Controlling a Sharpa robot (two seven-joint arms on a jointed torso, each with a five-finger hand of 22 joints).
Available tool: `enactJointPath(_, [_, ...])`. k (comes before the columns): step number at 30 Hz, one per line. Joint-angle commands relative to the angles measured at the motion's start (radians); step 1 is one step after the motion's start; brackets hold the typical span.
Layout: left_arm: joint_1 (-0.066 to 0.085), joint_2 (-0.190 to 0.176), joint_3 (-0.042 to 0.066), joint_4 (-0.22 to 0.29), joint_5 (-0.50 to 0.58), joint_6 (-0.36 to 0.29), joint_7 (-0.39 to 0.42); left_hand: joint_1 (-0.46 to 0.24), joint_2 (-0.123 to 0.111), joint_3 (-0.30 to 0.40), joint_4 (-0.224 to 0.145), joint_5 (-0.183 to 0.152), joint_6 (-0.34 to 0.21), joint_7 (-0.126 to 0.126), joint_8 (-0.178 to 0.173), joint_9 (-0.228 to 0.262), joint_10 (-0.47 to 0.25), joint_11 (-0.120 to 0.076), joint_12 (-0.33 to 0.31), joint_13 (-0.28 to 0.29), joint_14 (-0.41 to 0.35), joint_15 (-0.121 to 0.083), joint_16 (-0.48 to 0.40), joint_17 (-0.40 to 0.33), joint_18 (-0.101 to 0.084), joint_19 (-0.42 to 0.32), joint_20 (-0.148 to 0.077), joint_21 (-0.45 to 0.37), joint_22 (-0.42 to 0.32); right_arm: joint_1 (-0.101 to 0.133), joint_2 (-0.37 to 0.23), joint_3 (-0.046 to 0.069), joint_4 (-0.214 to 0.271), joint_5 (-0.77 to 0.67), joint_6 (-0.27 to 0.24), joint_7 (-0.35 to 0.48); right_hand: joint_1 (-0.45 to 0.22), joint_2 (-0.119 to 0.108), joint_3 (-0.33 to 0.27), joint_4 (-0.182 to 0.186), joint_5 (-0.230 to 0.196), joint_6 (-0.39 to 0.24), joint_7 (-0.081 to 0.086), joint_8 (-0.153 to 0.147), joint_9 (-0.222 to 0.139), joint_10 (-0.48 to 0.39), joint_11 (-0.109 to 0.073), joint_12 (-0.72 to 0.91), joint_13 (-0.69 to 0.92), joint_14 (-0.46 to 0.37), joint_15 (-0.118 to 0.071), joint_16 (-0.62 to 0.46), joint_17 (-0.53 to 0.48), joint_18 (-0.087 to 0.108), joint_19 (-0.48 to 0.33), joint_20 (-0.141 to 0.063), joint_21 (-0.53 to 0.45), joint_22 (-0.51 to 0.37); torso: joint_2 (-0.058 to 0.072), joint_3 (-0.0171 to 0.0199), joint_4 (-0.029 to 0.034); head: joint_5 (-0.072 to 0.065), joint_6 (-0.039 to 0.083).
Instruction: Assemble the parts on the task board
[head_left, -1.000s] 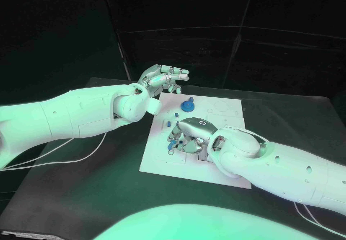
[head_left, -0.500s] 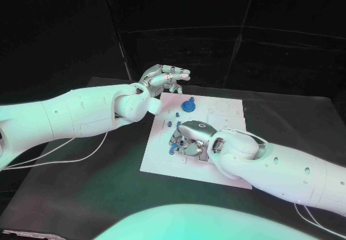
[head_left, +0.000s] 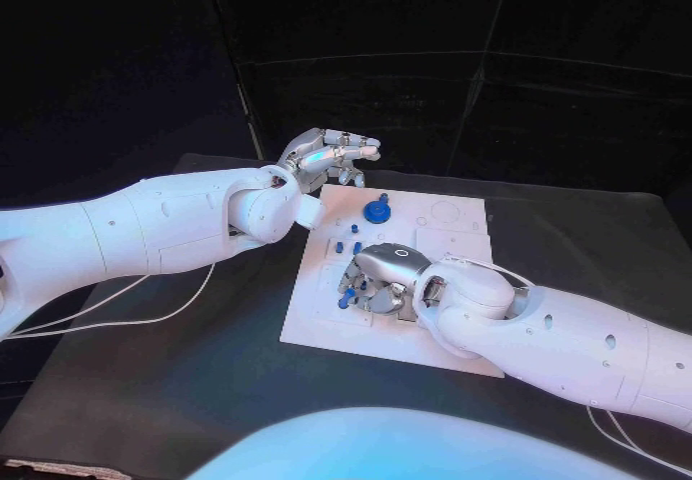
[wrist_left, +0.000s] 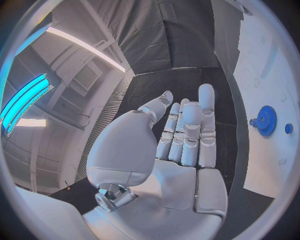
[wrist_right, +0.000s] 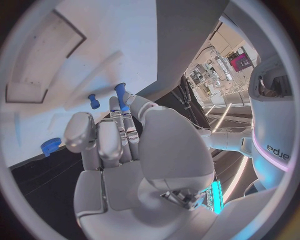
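Right hand (head_left: 381, 281) on the task board (head_left: 450, 238), perhaps pinching a blue part (head_left: 346, 294), left hand (head_left: 327, 155) raised empty

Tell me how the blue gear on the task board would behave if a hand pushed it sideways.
The blue gear is a toothed disc with a hub, probably stiff plastic and light. It seems seated on the task board, so a sideways push may turn it rather than slide it. Loose and set on edge, it could roll.

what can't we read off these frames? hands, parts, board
- Right hand, head view: the fingertips show at a blue part, but whether it holds the part is unclear; in the right wrist view the fingers hide the contact.
- Task board, head view: the right arm covers its near right part.
- Small blue pegs, head view: too small to tell shape or seating.
- Blue gear, left wrist view: bent at the circle's rim.
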Motion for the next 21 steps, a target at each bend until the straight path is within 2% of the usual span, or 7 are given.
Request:
enactJointPath(1, [0.002,-0.001,0.001,0.002,0.003,0.012,0.004,-0.001,0.006,-0.003,0.001,0.005,-0.006,0.001,0.007,0.000,-0.004,0.000,0.001,0.000,-0.004,0.005,-0.003,-0.001,0.014,-0.002,0.007,-0.003,-0.001,0.000,0.004,-0.002,-0.003,-0.029,0.021,-0.020,0.002,-0.010,0.006,0.000,0.005,0.006,0.002,0.006,0.001,0.006,-0.001,-0.006,0.000,0.010,-0.007,-0.001,-0.002,-0.006,0.000,0.000,-0.001,-0.002,0.000,0.0003,-0.0003,0.002,-0.001])
enactJointPath(3, [0.002,-0.002,0.001,0.002,0.003,0.012,0.004,-0.001,0.006,-0.003,0.001,0.005,-0.006,0.001,0.007,0.000,-0.004,0.000,0.001,0.000,-0.004,0.005,-0.003,-0.001,0.014,-0.002,0.007,-0.003,-0.001,-0.001,0.007,-0.003,-0.002,-0.037,0.016,-0.027,0.001,-0.011,0.006,0.000,0.005,0.005,0.003,0.006,0.000,0.005,0.000,-0.007,0.000,0.010,-0.007,-0.003,-0.004,-0.006,-0.001,0.000,-0.003,-0.005,0.000,0.0004,-0.0004,0.003,-0.001])
enactJointPath(7, [0.002,-0.002,0.001,0.001,0.003,0.012,0.003,-0.001,0.006,-0.003,0.001,0.005,-0.006,0.001,0.007,0.000,-0.004,0.000,0.001,0.000,-0.004,0.005,-0.003,-0.001,0.014,-0.002,0.007,-0.003,-0.001,-0.001,0.010,-0.018,0.003,-0.053,0.009,-0.046,-0.001,-0.015,0.012,-0.004,0.007,-0.005,0.007,-0.001,-0.002,-0.002,0.003,-0.014,-0.001,0.008,-0.004,-0.004,-0.007,-0.005,-0.006,0.001,-0.006,-0.011,0.000,0.0005,-0.0016,0.004,-0.002])
enactJointPath(10, [0.002,-0.002,0.001,0.000,0.003,0.012,0.003,-0.001,0.006,-0.003,0.001,0.005,-0.006,0.001,0.007,0.000,-0.004,0.000,0.001,0.000,-0.004,0.005,-0.003,-0.001,0.014,-0.002,0.007,-0.003,-0.001,-0.001,0.014,-0.024,0.004,-0.060,0.001,-0.055,-0.012,-0.020,0.015,-0.002,0.006,-0.019,0.014,-0.011,-0.005,-0.015,0.009,-0.024,-0.003,0.006,0.000,-0.007,-0.011,-0.003,-0.015,0.004,-0.013,-0.024,-0.001,0.0005,-0.0011,0.003,-0.001])
enactJointPath(13, [0.002,-0.002,0.001,0.000,0.003,0.013,0.002,-0.001,0.006,-0.003,0.001,0.005,-0.006,0.001,0.007,0.000,-0.004,0.000,0.001,0.000,-0.004,0.005,-0.003,-0.001,0.014,-0.002,0.007,-0.003,-0.001,-0.001,0.016,-0.027,0.006,-0.063,-0.019,-0.056,-0.041,-0.041,0.014,0.009,0.006,-0.072,0.036,-0.031,-0.010,-0.079,0.032,-0.061,-0.007,-0.003,0.018,-0.023,-0.039,0.003,-0.038,0.016,-0.034,-0.062,0.000,0.0001,-0.0003,0.002,0.000])
enactJointPath(16, [0.002,-0.002,0.001,0.000,0.003,0.012,0.000,-0.001,0.007,-0.004,0.002,0.005,-0.006,0.001,0.008,0.000,-0.005,0.000,0.003,0.001,-0.005,0.005,-0.003,-0.003,0.014,-0.002,0.007,-0.004,-0.002,-0.001,0.017,-0.029,0.009,-0.064,-0.032,-0.053,-0.064,-0.064,-0.004,0.017,0.015,-0.120,0.055,-0.029,-0.008,-0.140,0.054,-0.074,-0.006,-0.012,0.036,-0.041,-0.069,0.010,-0.060,0.034,-0.056,-0.099,0.000,0.0005,0.0004,0.003,-0.001])
enactJointPath(21, [0.002,-0.003,0.001,-0.003,0.003,0.010,-0.003,-0.001,0.008,-0.005,0.003,0.005,-0.006,0.001,0.008,0.000,-0.005,0.000,0.004,0.001,-0.005,0.005,-0.003,-0.002,0.014,-0.002,0.007,-0.005,-0.003,-0.001,0.014,-0.030,0.015,-0.058,-0.066,-0.043,-0.066,-0.065,-0.015,0.017,0.034,-0.121,0.057,-0.024,-0.006,-0.165,0.058,-0.069,-0.005,-0.015,0.040,-0.045,-0.075,0.014,-0.068,0.042,-0.065,-0.112,0.000,0.0002,0.0006,0.003,-0.001])
